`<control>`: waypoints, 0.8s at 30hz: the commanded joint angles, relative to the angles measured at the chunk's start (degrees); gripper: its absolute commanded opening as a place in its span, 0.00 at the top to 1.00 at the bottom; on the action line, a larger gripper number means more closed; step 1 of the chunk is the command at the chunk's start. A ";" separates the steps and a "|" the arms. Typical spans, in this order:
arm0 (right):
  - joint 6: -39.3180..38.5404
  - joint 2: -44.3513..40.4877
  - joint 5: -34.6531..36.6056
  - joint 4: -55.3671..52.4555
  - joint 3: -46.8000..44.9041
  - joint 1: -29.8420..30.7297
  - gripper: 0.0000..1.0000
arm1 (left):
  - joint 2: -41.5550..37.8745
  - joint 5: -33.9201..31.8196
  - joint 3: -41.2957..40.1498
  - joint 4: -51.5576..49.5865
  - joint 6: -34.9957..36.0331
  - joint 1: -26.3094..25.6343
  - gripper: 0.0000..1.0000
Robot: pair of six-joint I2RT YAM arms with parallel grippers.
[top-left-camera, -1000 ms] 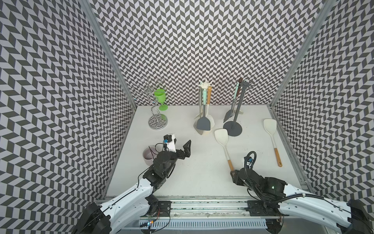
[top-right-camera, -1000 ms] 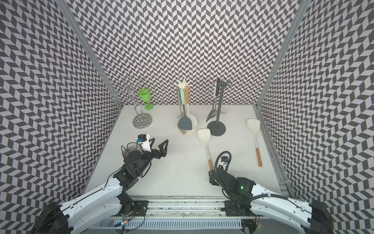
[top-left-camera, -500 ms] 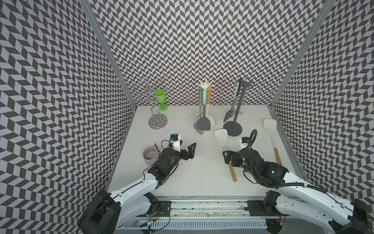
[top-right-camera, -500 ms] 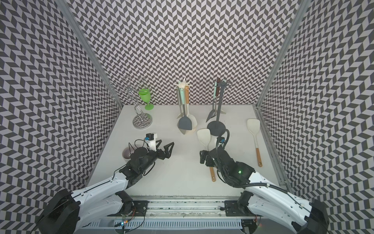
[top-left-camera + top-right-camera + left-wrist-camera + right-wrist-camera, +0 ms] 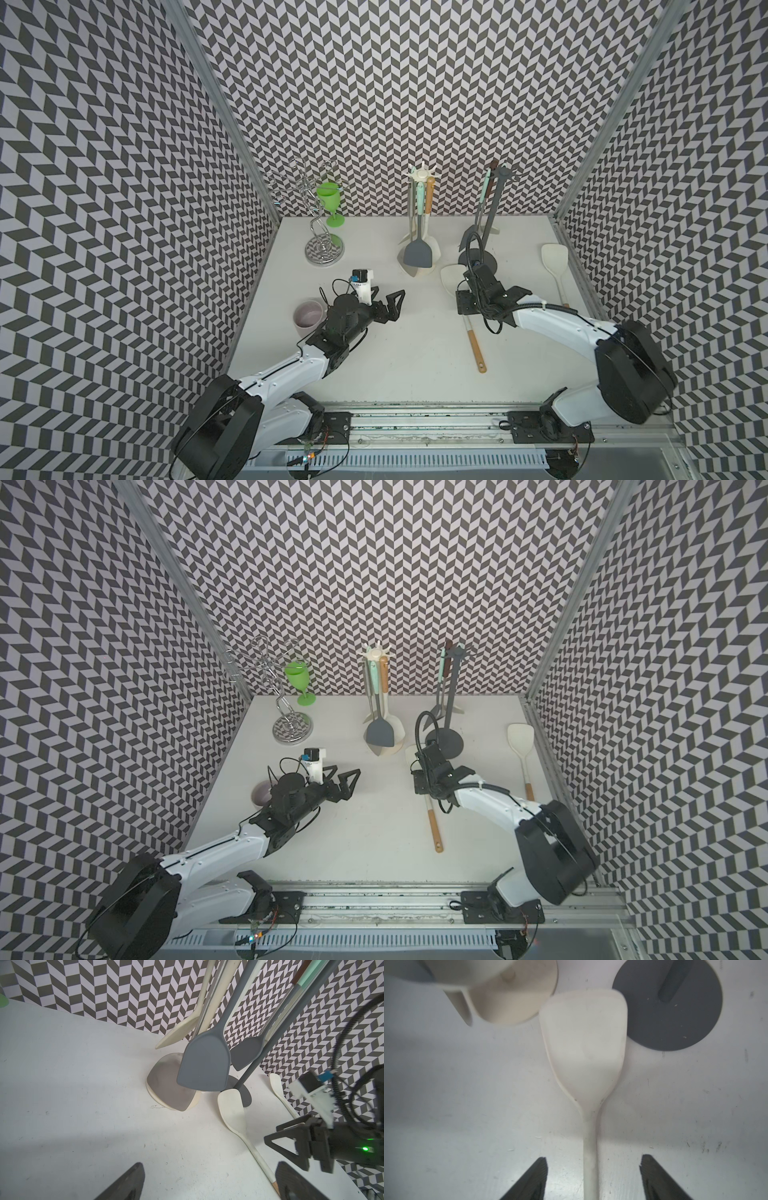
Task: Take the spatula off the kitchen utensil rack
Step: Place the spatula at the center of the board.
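A hanging spatula (image 5: 417, 254) is on the middle utensil rack (image 5: 421, 176), in front of its post. Left of that rack stands a cup tree (image 5: 325, 252), with a goblet (image 5: 328, 199) just behind the tree. Just right of the rack stands a second utensil rack (image 5: 496, 208). A loose spatula (image 5: 473, 343) lies on the table (image 5: 374, 365) in front of the rack, with its head between the two bases. Another spatula (image 5: 555, 259) lies well to the right. A cup (image 5: 308, 324) sits at the rack's front left.

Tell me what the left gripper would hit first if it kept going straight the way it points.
Likely the blade of the white spatula lying by the dark rack's base; depth is unclear.
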 commanded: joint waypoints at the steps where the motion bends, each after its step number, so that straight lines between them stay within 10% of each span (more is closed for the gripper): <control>1: -3.28 3.84 -2.59 -1.42 2.13 -0.12 0.36 | -0.43 0.77 1.24 1.38 0.22 0.44 0.00; 7: -3.64 9.44 -4.92 -1.90 3.76 -0.21 0.42 | -1.05 0.67 1.19 1.13 0.34 0.44 0.00; 19: -2.23 14.05 -0.94 -7.95 5.95 -0.26 1.00 | -2.94 -0.72 0.08 1.63 1.28 0.47 0.00; 24: -2.80 8.11 -1.31 -11.89 6.48 -0.36 1.00 | -5.56 -1.57 -1.37 2.61 1.44 0.46 0.00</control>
